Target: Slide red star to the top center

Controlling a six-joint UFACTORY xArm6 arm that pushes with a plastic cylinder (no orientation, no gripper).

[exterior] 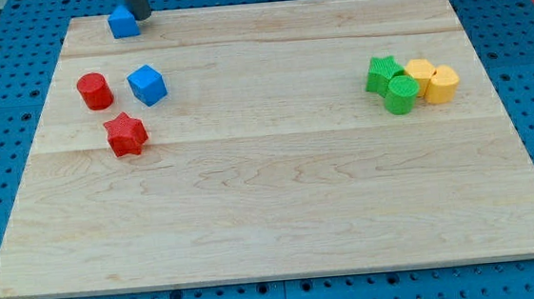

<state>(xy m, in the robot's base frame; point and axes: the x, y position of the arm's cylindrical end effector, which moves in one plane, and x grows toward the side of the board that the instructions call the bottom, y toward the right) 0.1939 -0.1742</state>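
Observation:
The red star (126,135) lies on the wooden board (271,206) at the view's left, below a red cylinder (94,90) and a blue cube (147,84). My tip (139,17) stands at the view's top left edge of the board, touching the right side of a small blue block (123,23). The tip is well above the red star, with the blue cube between them.
At the view's right sits a tight cluster: a green star (382,72), a green cylinder (401,94), a yellow block (420,73) and a yellow heart (441,84). A blue pegboard (3,189) surrounds the board.

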